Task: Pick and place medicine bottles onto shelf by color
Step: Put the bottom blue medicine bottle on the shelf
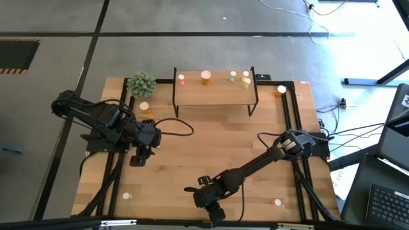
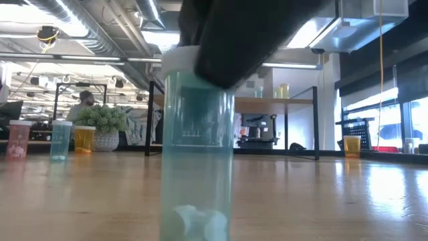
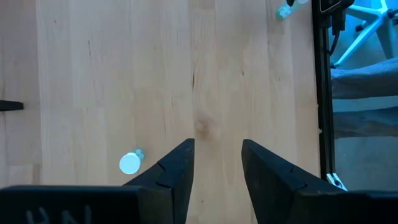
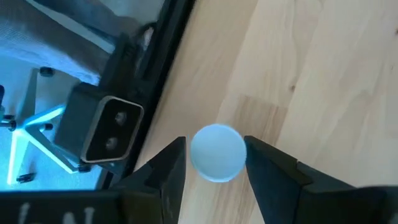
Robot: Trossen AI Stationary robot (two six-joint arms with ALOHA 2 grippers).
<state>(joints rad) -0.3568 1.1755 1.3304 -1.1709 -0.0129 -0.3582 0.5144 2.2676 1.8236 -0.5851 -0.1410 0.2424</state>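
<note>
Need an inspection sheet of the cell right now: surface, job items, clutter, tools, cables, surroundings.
Surface: wooden table, upright.
Job's things: shelf at far edge carries several bottles; others loose, one orange bottle beside it.
Clutter: potted plant at shelf's left.
Grippers: right tool at near edge, fingers around a pale-capped bottle; left tool open, empty.
Cables: black cable on table.
Surroundings: person seated in background.

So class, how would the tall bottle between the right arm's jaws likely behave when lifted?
The bottle looks tall and narrow, so probably tippy. Only a few pills show at its bottom, so likely light. Its smooth clear wall may slip in the right gripper.
</note>
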